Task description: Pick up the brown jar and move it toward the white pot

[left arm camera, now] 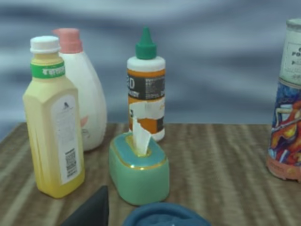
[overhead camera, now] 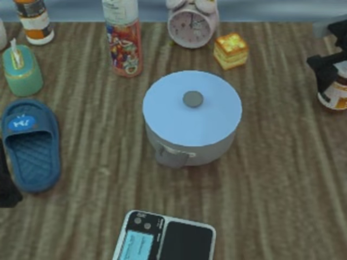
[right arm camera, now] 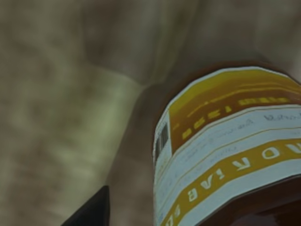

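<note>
So the right gripper (overhead camera: 332,67) is over at the table's right edge, sitting right on top of the jar (overhead camera: 334,93), which is well apart from the pot (overhead camera: 192,116) in the middle of the table (overhead camera: 271,189). From the top view the black gripper covers the upper part of the jar, so only its lower body with the white and orange label peeks out below. The right wrist view has the jar (right arm camera: 225,150) at the lower right, label super close up, with one dark fingertip (right arm camera: 91,209) poking in at the corner beside it. Honestly I cannot tell whether the fingers are clamped on it or just around it. The pot has its pale lid on, grey knob (overhead camera: 193,99) in the centre, handle (overhead camera: 172,157) facing the near side. The left arm is parked at the left edge, just a dark bit (overhead camera: 6,187) next to the blue slipper (overhead camera: 30,143); cannot tell its finger state either. Its wrist view looks at a yellow bottle (left arm camera: 52,120), a white jug (left arm camera: 87,94), an orange-label bottle (left arm camera: 146,89) and a green tissue box (left arm camera: 138,172). Also on the table: an alarm clock (overhead camera: 192,23), a colourful can (overhead camera: 123,40), a small cake cube (overhead camera: 231,50) and a scale (overhead camera: 165,238) at the near edge.
</note>
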`<act>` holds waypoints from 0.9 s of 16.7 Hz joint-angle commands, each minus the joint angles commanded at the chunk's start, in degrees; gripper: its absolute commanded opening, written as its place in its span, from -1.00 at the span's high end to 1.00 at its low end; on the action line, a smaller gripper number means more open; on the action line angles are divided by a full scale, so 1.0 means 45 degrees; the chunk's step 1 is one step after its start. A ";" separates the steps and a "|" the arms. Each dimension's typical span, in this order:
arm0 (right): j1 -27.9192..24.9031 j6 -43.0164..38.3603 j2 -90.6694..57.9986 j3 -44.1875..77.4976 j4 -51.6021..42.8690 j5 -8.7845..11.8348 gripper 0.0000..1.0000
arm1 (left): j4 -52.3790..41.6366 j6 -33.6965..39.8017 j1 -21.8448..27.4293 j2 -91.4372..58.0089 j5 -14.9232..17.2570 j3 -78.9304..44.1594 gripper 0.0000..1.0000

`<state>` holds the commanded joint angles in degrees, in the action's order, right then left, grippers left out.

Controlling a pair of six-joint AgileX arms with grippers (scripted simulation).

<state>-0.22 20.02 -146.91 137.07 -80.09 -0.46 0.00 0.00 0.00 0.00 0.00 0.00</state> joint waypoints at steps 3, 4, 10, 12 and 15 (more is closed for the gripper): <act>0.0000 0.0000 0.0000 0.0000 0.0000 0.0000 -0.40 | 0.0000 0.0000 0.0000 0.0000 0.0000 0.0000 -1.00; 0.0000 0.0000 0.0000 0.0000 0.0000 0.0000 -0.25 | 0.0000 0.0000 0.0000 0.0000 0.0000 0.0000 -1.00; 0.0000 0.0000 0.0000 0.0000 0.0000 0.0000 0.66 | 0.0000 0.0000 0.0000 0.0000 0.0000 0.0000 -1.00; 0.0000 0.0000 0.0000 0.0000 0.0000 0.0000 0.96 | 0.0000 0.0000 0.0000 0.0000 0.0000 0.0000 -1.00; 0.0000 0.0000 0.0000 0.0000 0.0000 0.0000 1.00 | 0.0000 0.0000 0.0000 0.0000 0.0000 0.0000 -1.00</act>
<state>-0.22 20.02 -146.91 137.07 -80.09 -0.46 0.00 0.00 0.00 0.00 0.00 0.00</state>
